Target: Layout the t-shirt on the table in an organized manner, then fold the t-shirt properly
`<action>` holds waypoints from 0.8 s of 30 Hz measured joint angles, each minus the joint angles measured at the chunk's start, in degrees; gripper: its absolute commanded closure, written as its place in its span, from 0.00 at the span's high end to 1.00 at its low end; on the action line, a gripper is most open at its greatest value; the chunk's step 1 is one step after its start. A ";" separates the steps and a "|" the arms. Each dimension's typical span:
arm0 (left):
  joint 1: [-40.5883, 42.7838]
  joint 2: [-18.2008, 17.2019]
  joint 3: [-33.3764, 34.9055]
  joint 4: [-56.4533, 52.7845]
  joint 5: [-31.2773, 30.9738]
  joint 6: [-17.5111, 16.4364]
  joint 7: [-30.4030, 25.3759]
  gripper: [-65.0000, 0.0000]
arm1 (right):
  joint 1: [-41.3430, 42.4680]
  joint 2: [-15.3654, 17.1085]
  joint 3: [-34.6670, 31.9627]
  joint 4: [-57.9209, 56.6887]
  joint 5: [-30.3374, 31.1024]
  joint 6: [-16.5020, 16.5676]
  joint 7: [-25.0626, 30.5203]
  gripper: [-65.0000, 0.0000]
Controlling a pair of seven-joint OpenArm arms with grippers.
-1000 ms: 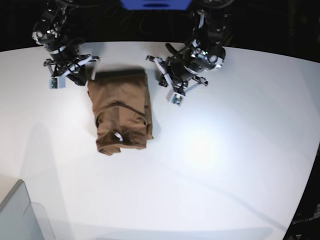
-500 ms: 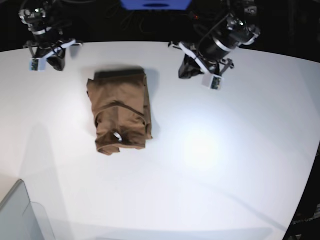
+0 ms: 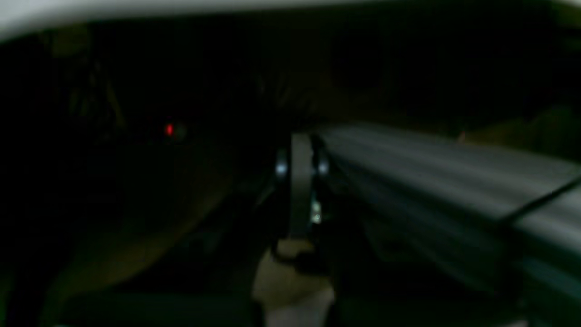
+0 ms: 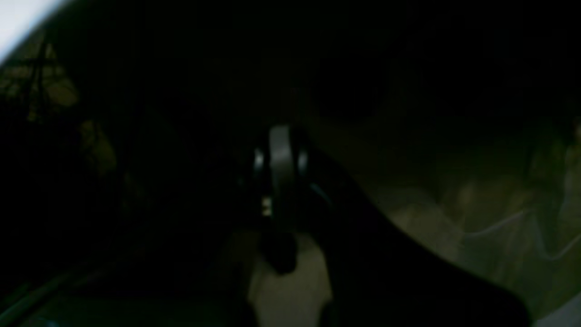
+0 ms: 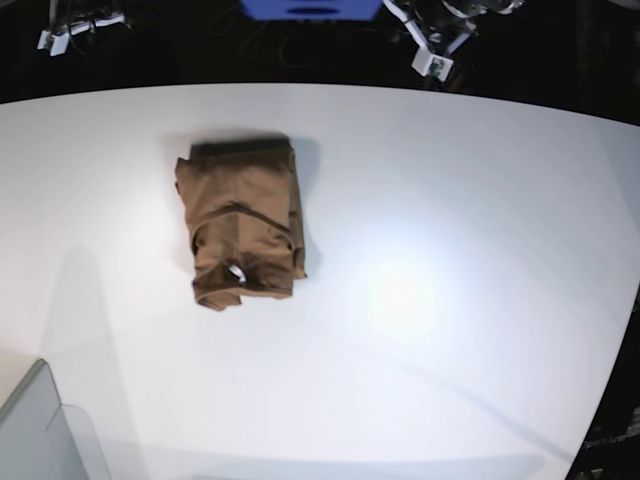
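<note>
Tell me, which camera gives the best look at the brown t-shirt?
The base view. It looks down on the whole t-shirt, folded into a compact bundle and lying alone on the white table. Both wrist views are dark and blurred; neither shows the shirt at all.

Robot lab or test bench: a broad white table (image 5: 450, 300) with a curved edge under bright overhead light, black surrounds, robot arm parts at the far edge, a grey bin (image 5: 40, 430) corner.
</note>
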 measured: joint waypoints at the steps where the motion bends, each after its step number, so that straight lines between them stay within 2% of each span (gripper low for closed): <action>1: -0.02 -0.61 -0.02 -1.95 0.13 0.15 -2.16 0.00 | 0.33 0.22 0.07 -1.79 -1.44 -0.02 0.57 0.00; 3: -0.35 -2.01 0.02 -6.51 -0.17 -0.07 -7.08 0.00 | 1.90 0.44 0.22 -5.20 -4.44 -0.11 0.57 0.00; 5: -0.57 -2.49 -0.24 -11.80 3.23 0.17 -10.36 0.00 | 3.74 0.44 0.22 -9.22 -7.17 -0.26 0.74 0.00; 7: -1.25 -2.49 -0.33 -17.90 7.17 0.04 -10.93 0.00 | 5.95 0.31 -1.20 -13.53 -11.78 -0.28 0.52 0.00; 11: -8.72 -1.49 -2.64 -35.60 8.22 -0.92 -17.57 0.00 | 8.55 0.13 -3.10 -19.34 -14.86 -0.04 2.36 0.00; 15: -19.61 -2.45 -7.04 -56.70 8.81 0.15 -25.94 0.00 | 8.50 1.09 -9.64 -26.12 -14.93 -0.55 8.92 0.00; 16: -21.18 -2.71 -7.10 -60.19 9.29 0.02 -26.91 0.00 | 8.37 1.16 -11.78 -27.93 -15.13 -0.52 10.21 0.00; 17: -23.15 -2.91 -6.97 -64.37 8.96 0.20 -30.69 0.00 | 8.48 1.33 -14.01 -30.14 -15.06 -0.52 12.87 0.00; 18: -24.52 -2.82 -6.29 -67.23 8.81 0.31 -32.20 0.00 | 8.50 1.25 -16.00 -32.02 -15.13 -0.50 15.13 0.00; 21: -28.94 -2.19 -3.17 -75.80 8.85 -0.17 -39.08 0.00 | 8.90 2.71 -21.92 -41.03 -15.08 -0.09 24.74 0.00; 24: -33.51 -1.95 -2.08 -84.37 8.79 -0.13 -45.16 0.00 | 10.32 6.49 -28.50 -52.76 -14.88 -0.74 35.56 0.00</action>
